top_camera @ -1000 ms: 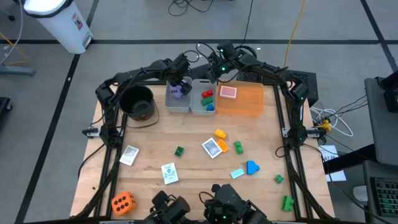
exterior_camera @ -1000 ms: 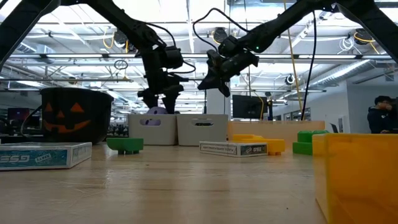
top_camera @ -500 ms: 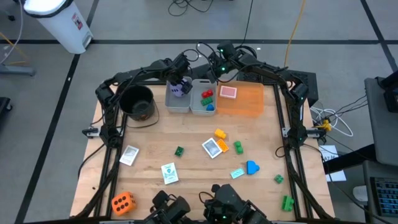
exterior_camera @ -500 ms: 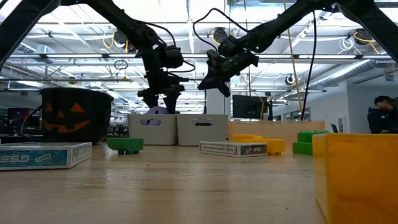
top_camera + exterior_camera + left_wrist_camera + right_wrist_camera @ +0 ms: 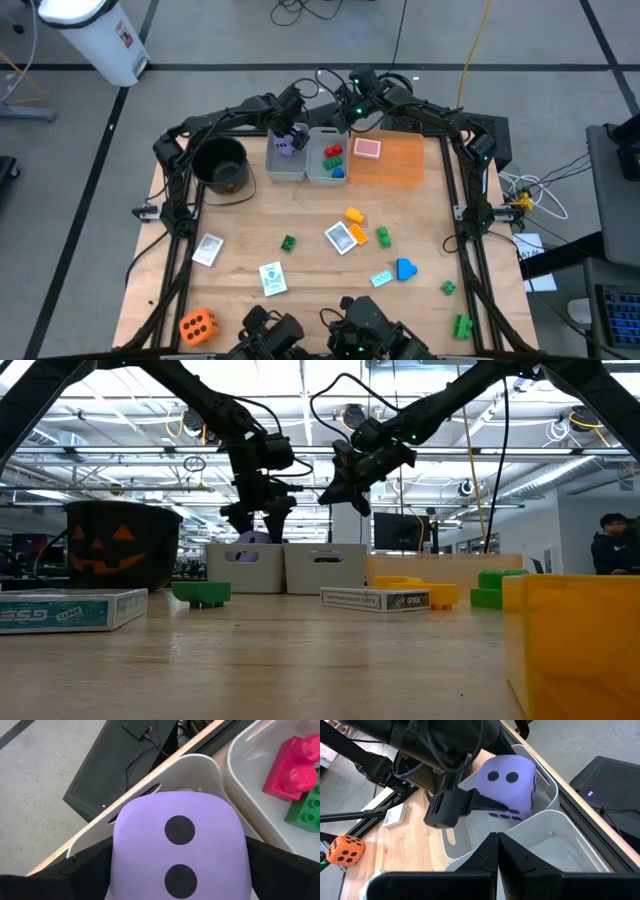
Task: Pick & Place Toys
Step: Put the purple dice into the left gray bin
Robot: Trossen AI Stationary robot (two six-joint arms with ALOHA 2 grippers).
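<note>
A purple die (image 5: 180, 845) with black dots stands in the far end of the left grey bin (image 5: 284, 167), its top above the rim (image 5: 250, 538). My left gripper (image 5: 290, 133) hangs over it, pointing steeply down and open, one finger on each side of the die. My right gripper (image 5: 345, 110) is shut and hovers above the table's far edge beside the middle grey bin (image 5: 330, 172), touching nothing. That bin holds red, green and blue bricks (image 5: 333, 158). More toys lie loose on the table nearer the front. My left gripper straddles the purple die's two opposite side faces (image 5: 492, 810) from above, slanting down. The die sits in the bin between the fingers (image 5: 470, 802). I cannot tell whether the fingers touch it.
A black pumpkin bucket (image 5: 220, 165) stands left of the bins; a flat orange tray (image 5: 400, 165) with a card (image 5: 368, 148) lies to their right. An orange die (image 5: 198, 325) lies at the table's front left corner; cards (image 5: 272, 277) and several bricks (image 5: 353, 215) are scattered mid-table. A person (image 5: 610, 540) stands in the room behind.
</note>
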